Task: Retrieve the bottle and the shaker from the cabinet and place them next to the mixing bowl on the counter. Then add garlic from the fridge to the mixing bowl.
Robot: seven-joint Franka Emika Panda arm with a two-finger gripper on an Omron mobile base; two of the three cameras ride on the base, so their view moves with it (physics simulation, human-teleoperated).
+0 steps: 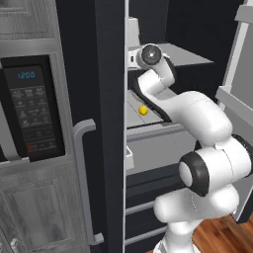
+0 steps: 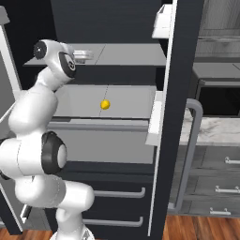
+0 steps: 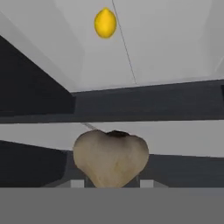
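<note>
The fridge (image 2: 176,70) stands open and my arm reaches onto its upper grey shelf (image 2: 126,55). In the hand view the garlic (image 3: 110,157), a pale tan lump, sits right between my two finger tips. My gripper (image 3: 111,183) is shut on it, with one pale grey tip against each side. From the right base view the hand (image 2: 83,55) lies level over the upper shelf at its left end. A strip of the white marble counter (image 2: 215,129) shows to the right of the fridge door. The bottle, the shaker and the mixing bowl are out of view.
A small yellow lemon (image 2: 105,104) lies on the lower shelf (image 2: 131,101), below the hand. The open black door (image 1: 108,99) with its long grey handle (image 1: 84,178) stands close on the left. A black microwave (image 1: 32,108) is set in the wall beyond it. Two fridge drawers (image 2: 117,192) sit below.
</note>
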